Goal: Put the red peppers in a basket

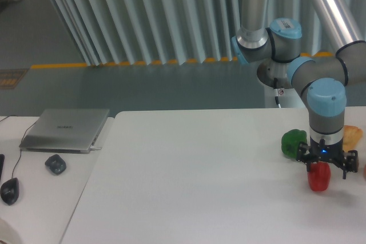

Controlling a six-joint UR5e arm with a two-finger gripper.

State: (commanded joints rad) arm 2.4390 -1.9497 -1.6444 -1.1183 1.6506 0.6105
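Observation:
A glossy red pepper (319, 178) is at the right side of the white table (189, 187), directly under my gripper (325, 168). The black fingers reach down on either side of the pepper's top. They stand apart and do not press on it. The pepper looks to be on the table, with its shadow to the right. No basket is in view.
A green pepper (293, 142) sits just left of the gripper and behind it. A tan-orange bread piece (352, 135) lies at the right edge, and a small red thing (364, 170) is cut off there. A laptop (66, 130) and two mice (55, 164) are at the left.

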